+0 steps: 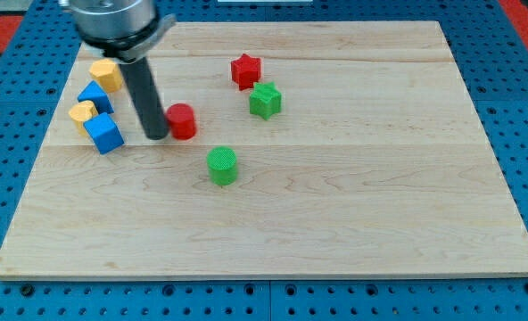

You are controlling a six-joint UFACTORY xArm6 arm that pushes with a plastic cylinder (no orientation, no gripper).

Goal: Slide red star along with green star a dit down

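Observation:
The red star [245,70] lies on the wooden board [353,214] near the view's top, middle. The green star [265,100] sits just below and right of it, close to touching. My tip [157,136] is at the lower end of the dark rod, left of both stars, touching the left side of a red cylinder [183,121]. The tip is well apart from the stars.
A green cylinder [221,166] stands below the stars. At the view's left is a cluster: a yellow block [106,75], a blue block [94,96], a small yellow block [82,112] and a blue cube [104,133]. Blue pegboard surrounds the board.

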